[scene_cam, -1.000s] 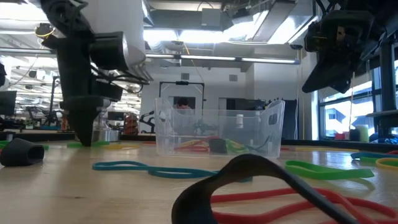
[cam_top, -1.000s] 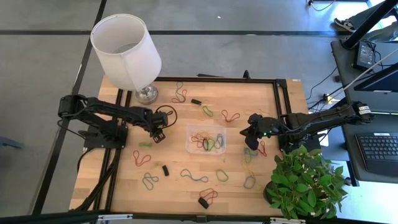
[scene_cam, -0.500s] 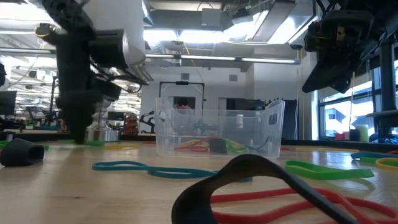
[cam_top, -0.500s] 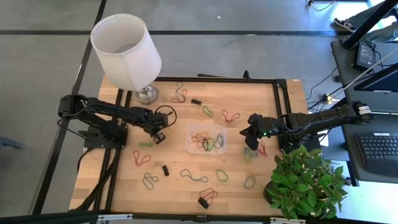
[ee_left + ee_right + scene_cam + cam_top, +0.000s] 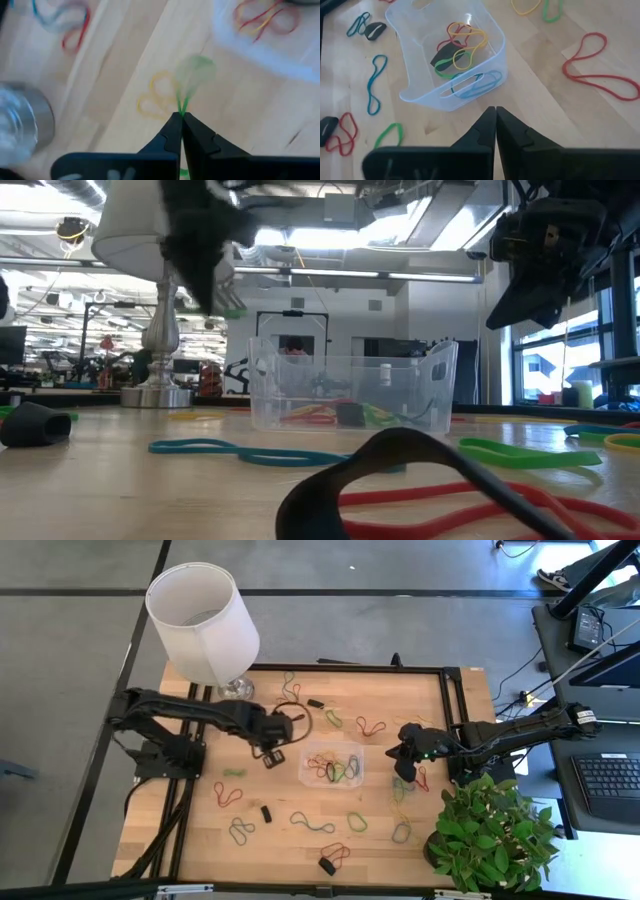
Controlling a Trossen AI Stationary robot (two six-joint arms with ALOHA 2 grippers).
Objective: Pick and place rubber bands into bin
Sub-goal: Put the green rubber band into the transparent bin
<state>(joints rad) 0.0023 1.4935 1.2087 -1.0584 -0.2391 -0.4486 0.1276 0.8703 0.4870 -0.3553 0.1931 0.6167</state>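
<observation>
Your small clear plastic rectangular bin (image 5: 332, 763) sits near the middle of the light wooden bench (image 5: 420, 700). Inside it you can see a tangle of thin rubber bands (image 5: 462, 47) in red, yellow, green, blue and black.

Just beside the bin, on its lamp side, your left gripper (image 5: 180, 118) hangs above the bench with its fingers (image 5: 170, 131) pressed fully together on one thin green rubber band (image 5: 192, 75). The loop sticks out past the fingertips, lifted off the wood, over a yellow band (image 5: 156, 95) lying flat below. In the low view the green band (image 5: 234, 312) shows up in the air, higher than the bin's rim.

On the bin's other side, towards the leafy green potted plant (image 5: 490, 835), your right gripper (image 5: 495, 110) waits off the bench with its fingers closed tip to tip and nothing between them.

Around the bin you have many more loose bands on the wood: a long blue one (image 5: 312, 824) and a green one (image 5: 357, 822) on its near side, a red loop (image 5: 371, 726) on its far side, and a red band (image 5: 598, 67) lying between the bin and the plant.

The white cylindrical lampshade (image 5: 202, 620) on its silver base (image 5: 157, 395) stands at the far corner, well apart from the bin.
</observation>
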